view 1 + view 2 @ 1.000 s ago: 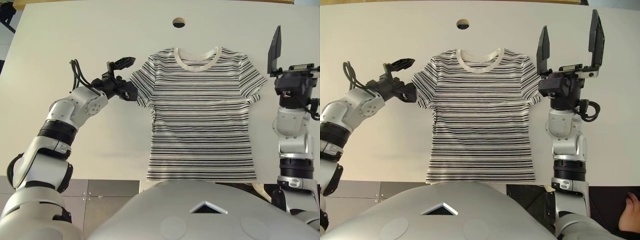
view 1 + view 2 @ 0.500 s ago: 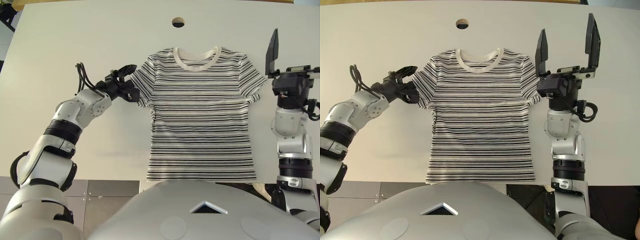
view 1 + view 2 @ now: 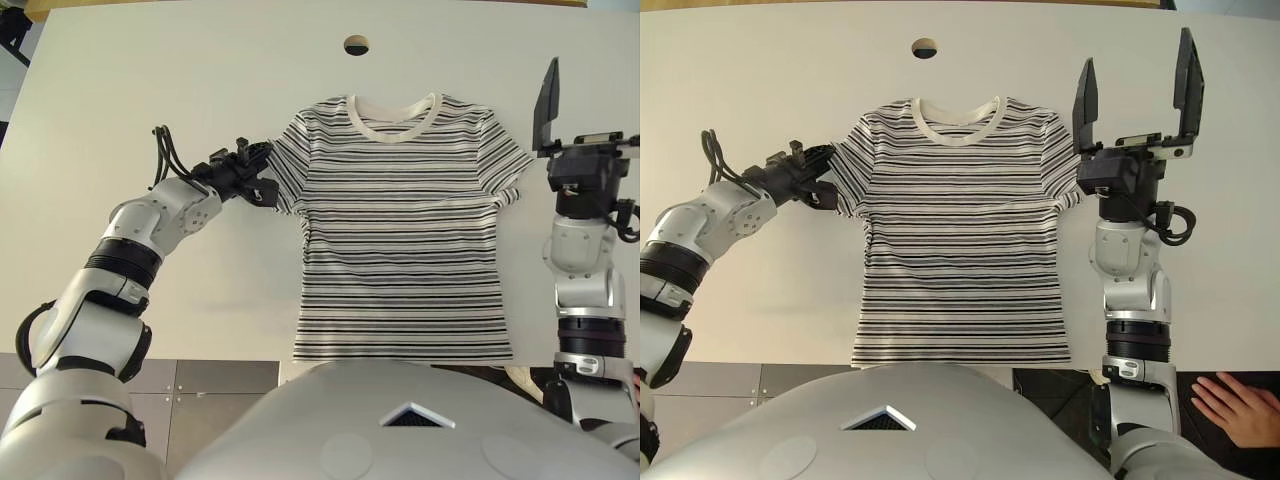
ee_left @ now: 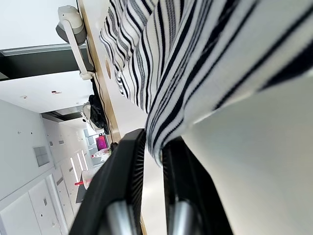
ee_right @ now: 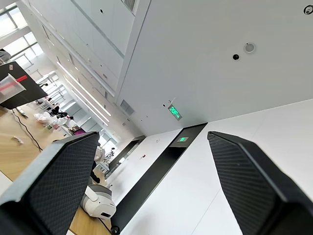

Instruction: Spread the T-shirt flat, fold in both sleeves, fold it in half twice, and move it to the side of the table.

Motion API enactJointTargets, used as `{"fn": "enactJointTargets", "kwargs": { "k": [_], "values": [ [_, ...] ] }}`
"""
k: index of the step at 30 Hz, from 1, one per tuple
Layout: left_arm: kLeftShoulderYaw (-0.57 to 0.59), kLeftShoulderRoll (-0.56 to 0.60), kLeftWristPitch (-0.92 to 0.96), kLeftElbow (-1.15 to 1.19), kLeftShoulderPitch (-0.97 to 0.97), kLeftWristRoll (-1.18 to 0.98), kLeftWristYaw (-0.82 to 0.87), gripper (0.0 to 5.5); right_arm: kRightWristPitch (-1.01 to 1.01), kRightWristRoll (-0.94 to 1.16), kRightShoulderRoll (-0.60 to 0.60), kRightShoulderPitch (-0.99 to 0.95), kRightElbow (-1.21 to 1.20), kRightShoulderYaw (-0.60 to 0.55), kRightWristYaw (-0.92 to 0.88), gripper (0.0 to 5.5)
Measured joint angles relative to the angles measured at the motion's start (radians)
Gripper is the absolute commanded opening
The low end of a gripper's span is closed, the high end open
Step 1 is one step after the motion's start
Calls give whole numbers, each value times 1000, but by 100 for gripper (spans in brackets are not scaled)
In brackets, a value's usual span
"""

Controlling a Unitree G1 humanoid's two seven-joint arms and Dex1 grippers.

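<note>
While the black-and-white striped short-sleeved T-shirt (image 3: 400, 230) lies spread flat, collar away from you, on the white table (image 3: 150, 80): your left gripper (image 3: 264, 172), pinched onto the left sleeve hem (image 3: 278, 185); your right gripper (image 3: 1137, 58), fingers wide apart, holding nothing, upright beside the right sleeve (image 3: 505, 160).

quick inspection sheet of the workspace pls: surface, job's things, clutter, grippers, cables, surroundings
surface: white table, with a round hole near its far edge.
job's things: striped T-shirt spread flat, collar toward the far edge, both sleeves unfolded.
clutter: nothing seen.
grippers: left gripper low at the table, shut on the edge of the left sleeve. Right gripper open, fingers pointing up, beside the other sleeve and apart from it.
cables: black cables loop at the left wrist; another cable hangs by the right wrist.
surroundings: grey floor below the table's near edge.
</note>
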Motion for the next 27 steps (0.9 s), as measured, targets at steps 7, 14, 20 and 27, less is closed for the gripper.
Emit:
{"fn": "enactJointTargets", "kwargs": {
  "k": [7, 14, 20, 27],
  "values": [
    [51, 0, 30, -85, 67, -13, 61, 12, -6, 2, -1, 1, 0, 0, 1, 408],
    [114, -68, 41, -182, 145, -67, 133, 12, -7, 2, -2, 1, 17, 0, 0, 408],
    [118, -130, 34, -164, 141, -66, 168, 12, -8, 2, -2, 1, 47, 0, -4, 408],
    [104, -183, 32, -129, 52, -25, 192, 12, -12, 0, -2, -7, 105, 1, -22, 408]
  ]
}}
